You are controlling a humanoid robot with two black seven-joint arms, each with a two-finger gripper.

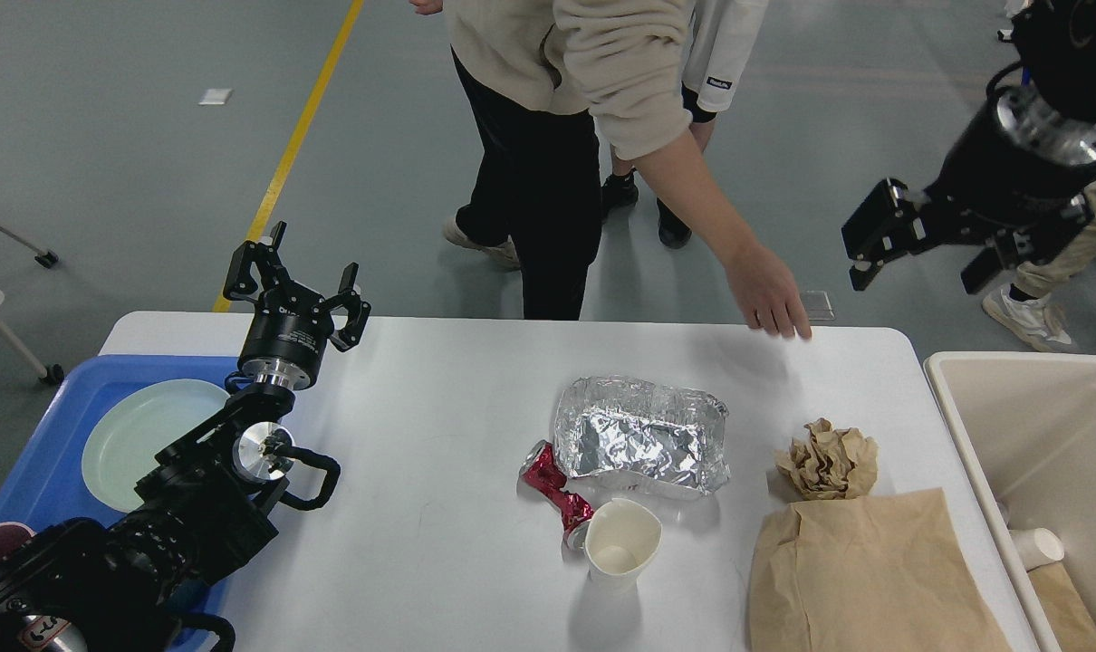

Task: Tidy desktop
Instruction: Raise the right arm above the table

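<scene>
Left claw (296,282) open above the desktop (439,507) far-left edge, right claw (924,258) open off its far-right corner.

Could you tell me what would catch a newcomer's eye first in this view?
Probably the person's hand reaching over the far edge of the desktop. Next, the shiny crumpled foil container at the centre, with a crushed red can and paper cup just in front. The right gripper hangs open above the floor, far right.
</scene>
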